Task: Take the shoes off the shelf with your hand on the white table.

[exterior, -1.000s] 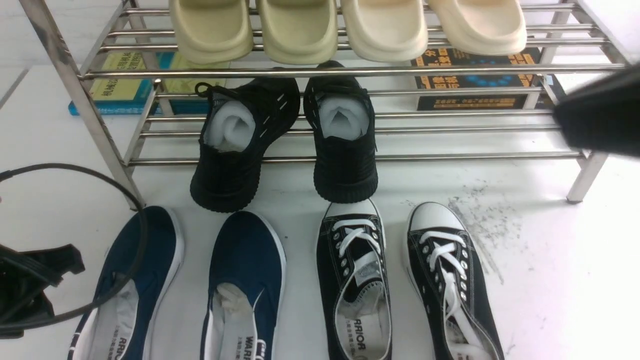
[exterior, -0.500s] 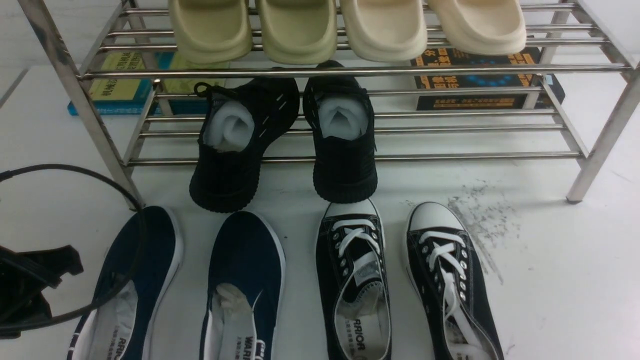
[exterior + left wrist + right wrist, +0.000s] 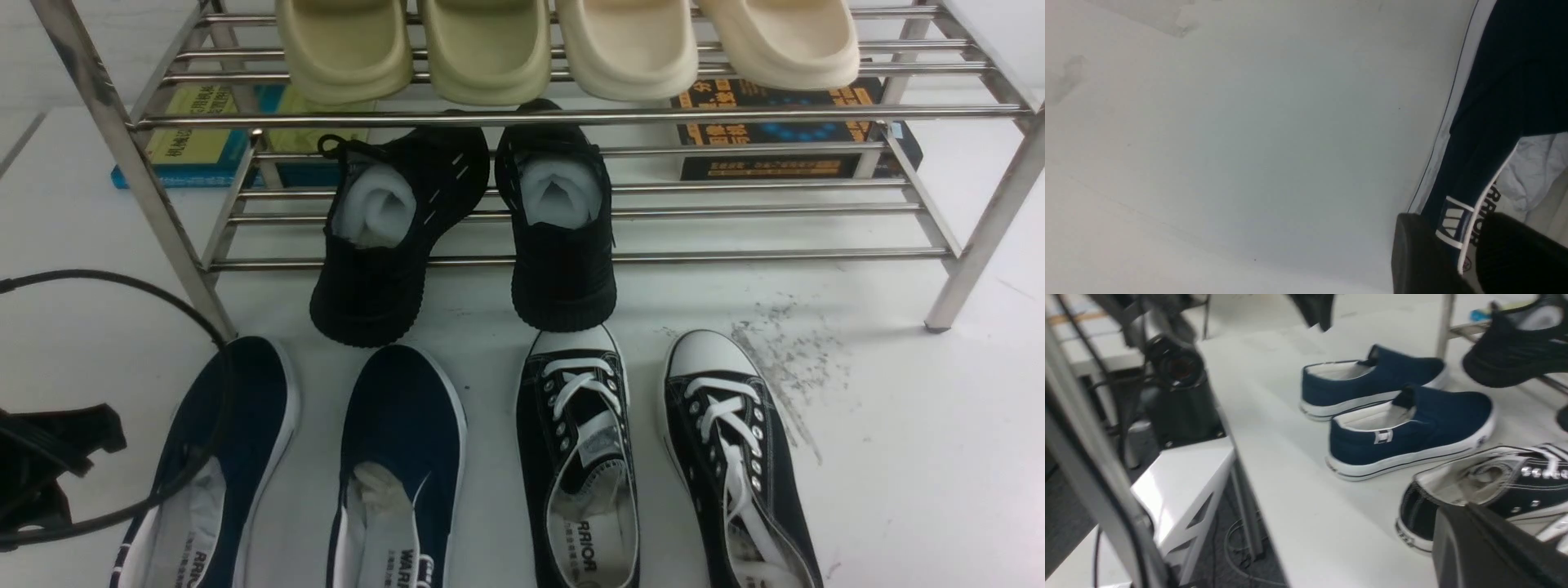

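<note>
Both navy slip-on shoes (image 3: 237, 392) (image 3: 404, 408) stand side by side on the white table (image 3: 898, 457), toes toward the steel shelf (image 3: 571, 116). My left gripper (image 3: 1453, 228) is open, its two black fingers hanging either side of the left shoe's (image 3: 1494, 102) heel wall. The right wrist view shows it a little above that shoe (image 3: 1372, 379), not touching. Only a black part of the left arm (image 3: 49, 465) shows in the front view. My right gripper (image 3: 1447, 514) is shut and empty, well above the table.
Two black knit sneakers (image 3: 375, 237) (image 3: 563, 237) overhang the shelf's lower tier. Black white-laced sneakers (image 3: 580, 441) (image 3: 735, 441) stand right of the navy pair. Cream slippers (image 3: 490, 49) fill the top tier. Books (image 3: 196, 139) (image 3: 784, 122) lie behind. A black cable (image 3: 122, 286) loops over the left shoe.
The right arm, seen at the front view's right edge a second ago, has gone out of that view. The left arm has drifted slightly left. No shoe has moved.
</note>
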`<act>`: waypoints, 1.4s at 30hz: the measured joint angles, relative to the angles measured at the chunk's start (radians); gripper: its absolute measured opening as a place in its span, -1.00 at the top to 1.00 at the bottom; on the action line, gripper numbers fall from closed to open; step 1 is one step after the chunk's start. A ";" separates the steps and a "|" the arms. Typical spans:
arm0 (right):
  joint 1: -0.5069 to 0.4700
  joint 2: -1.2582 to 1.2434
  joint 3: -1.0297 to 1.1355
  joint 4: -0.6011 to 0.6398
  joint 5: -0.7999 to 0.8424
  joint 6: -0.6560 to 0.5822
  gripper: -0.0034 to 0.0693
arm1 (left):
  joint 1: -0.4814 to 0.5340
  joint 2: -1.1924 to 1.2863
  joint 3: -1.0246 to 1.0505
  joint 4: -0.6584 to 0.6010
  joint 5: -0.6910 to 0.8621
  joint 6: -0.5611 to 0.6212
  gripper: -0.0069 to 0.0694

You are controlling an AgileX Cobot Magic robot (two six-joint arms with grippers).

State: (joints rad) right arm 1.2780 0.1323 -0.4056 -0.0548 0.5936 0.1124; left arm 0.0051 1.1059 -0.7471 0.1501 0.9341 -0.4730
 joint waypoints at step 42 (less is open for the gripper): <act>-0.594 -0.072 0.250 0.045 -0.023 -0.024 0.84 | 0.000 0.000 -0.006 0.121 0.183 -0.134 0.18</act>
State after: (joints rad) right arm 0.6842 0.0602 -0.1552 -0.0101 0.5707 0.0883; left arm 0.0051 1.1059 -0.7533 0.2711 1.1174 -0.6074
